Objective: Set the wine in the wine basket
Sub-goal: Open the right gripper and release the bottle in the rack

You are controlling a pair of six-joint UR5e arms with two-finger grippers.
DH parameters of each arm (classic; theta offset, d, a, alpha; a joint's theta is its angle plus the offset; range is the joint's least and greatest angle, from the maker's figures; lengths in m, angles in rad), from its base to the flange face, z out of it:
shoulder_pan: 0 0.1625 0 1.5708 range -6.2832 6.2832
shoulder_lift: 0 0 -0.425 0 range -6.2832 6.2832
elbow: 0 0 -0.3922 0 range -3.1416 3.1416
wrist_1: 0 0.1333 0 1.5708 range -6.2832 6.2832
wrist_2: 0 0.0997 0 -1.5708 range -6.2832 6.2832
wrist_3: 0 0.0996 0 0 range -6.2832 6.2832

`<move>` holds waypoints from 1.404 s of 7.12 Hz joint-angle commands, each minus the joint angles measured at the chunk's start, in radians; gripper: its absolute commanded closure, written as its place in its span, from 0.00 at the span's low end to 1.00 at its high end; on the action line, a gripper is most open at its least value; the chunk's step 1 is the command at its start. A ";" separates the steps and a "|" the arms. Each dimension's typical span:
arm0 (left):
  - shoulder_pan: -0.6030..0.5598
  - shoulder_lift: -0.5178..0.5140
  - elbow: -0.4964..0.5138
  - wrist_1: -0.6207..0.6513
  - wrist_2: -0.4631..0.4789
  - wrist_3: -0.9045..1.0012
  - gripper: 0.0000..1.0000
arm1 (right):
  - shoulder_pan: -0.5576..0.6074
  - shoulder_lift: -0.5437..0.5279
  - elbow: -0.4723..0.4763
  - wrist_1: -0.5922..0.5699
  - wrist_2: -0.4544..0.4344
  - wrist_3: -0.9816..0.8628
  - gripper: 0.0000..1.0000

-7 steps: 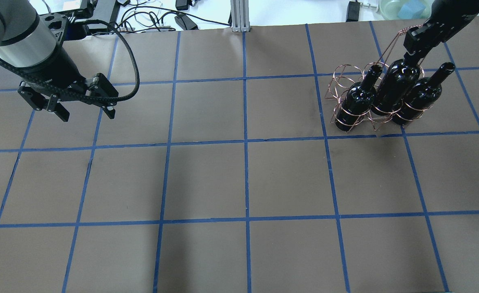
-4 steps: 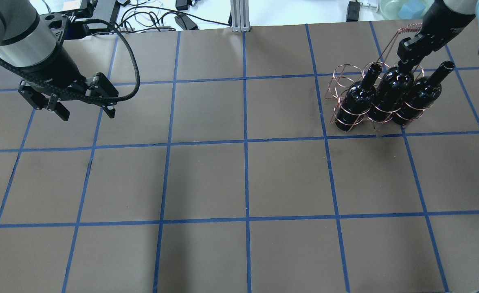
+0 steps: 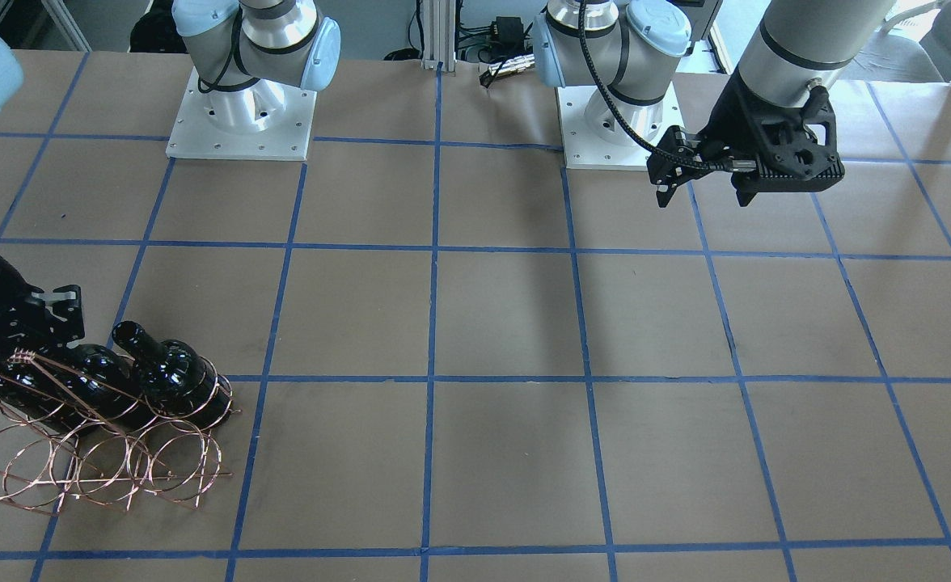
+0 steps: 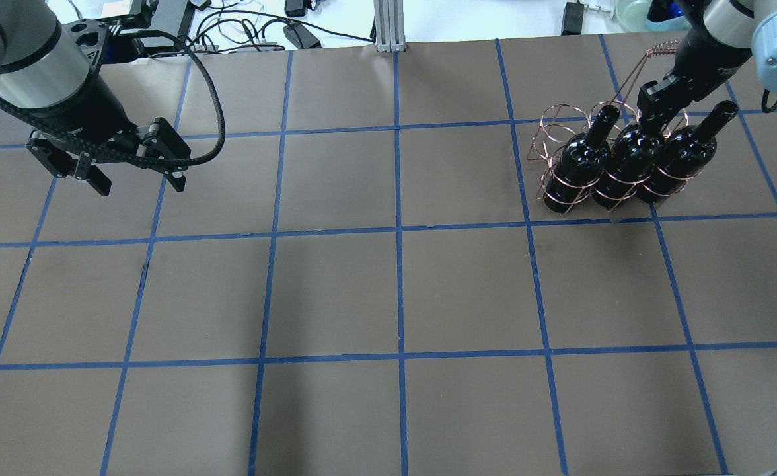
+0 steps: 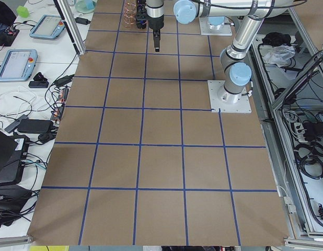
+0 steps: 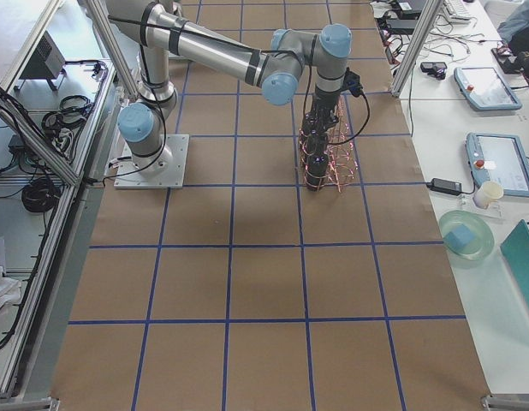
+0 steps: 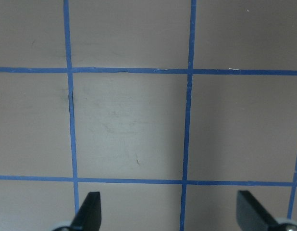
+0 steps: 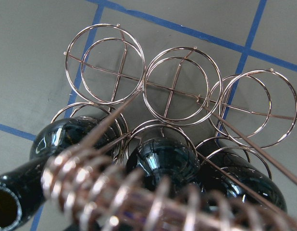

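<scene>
The copper wire wine basket (image 4: 543, 124) stands at the far right of the table, with three near-black bottles in its near row. My right gripper (image 4: 655, 114) is shut on the neck of the middle wine bottle (image 4: 629, 162), which stands low in the middle ring. The left bottle (image 4: 577, 165) and right bottle (image 4: 682, 155) stand beside it. In the right wrist view the middle bottle's shoulder (image 8: 163, 161) shows behind the twisted handle (image 8: 115, 192), and the far rings (image 8: 182, 48) are empty. My left gripper (image 4: 141, 186) is open and empty, far to the left.
Cables and boxes lie beyond the table's far edge (image 4: 243, 33). A bowl with a blue block (image 4: 646, 13) sits off the far right corner. The brown mat with blue tape lines (image 4: 398, 231) covers the table. The left wrist view shows only mat below the open fingers (image 7: 88, 211).
My right gripper has come down with the middle bottle, which now sits lower in the basket, level with the other two. The left arm has not moved.
</scene>
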 commanded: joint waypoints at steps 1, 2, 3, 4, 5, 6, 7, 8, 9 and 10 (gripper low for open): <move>0.001 0.001 0.000 0.000 -0.001 0.000 0.00 | 0.000 -0.001 0.001 -0.002 -0.001 0.035 0.15; 0.001 0.001 0.000 0.000 -0.001 0.000 0.00 | 0.000 -0.006 -0.002 -0.002 -0.002 0.113 0.00; 0.004 0.002 0.000 0.000 0.001 0.005 0.00 | 0.001 -0.014 -0.020 0.001 -0.006 0.139 0.00; 0.005 0.001 0.000 0.000 -0.001 0.002 0.00 | 0.006 -0.032 -0.060 0.025 -0.006 0.146 0.00; 0.005 0.001 0.000 0.000 -0.001 0.005 0.00 | 0.008 -0.064 -0.104 0.133 -0.006 0.178 0.00; 0.005 0.002 0.000 0.000 -0.001 0.003 0.00 | 0.026 -0.119 -0.121 0.215 -0.010 0.295 0.00; 0.005 0.002 0.000 0.000 -0.001 0.003 0.00 | 0.114 -0.180 -0.121 0.294 -0.015 0.384 0.00; 0.005 0.001 0.000 0.000 -0.002 0.000 0.00 | 0.220 -0.222 -0.121 0.327 -0.041 0.506 0.00; 0.005 -0.001 0.000 -0.002 -0.002 -0.001 0.00 | 0.317 -0.242 -0.109 0.335 -0.045 0.605 0.00; 0.005 -0.001 0.000 -0.002 -0.002 -0.001 0.00 | 0.365 -0.242 -0.108 0.359 -0.045 0.630 0.00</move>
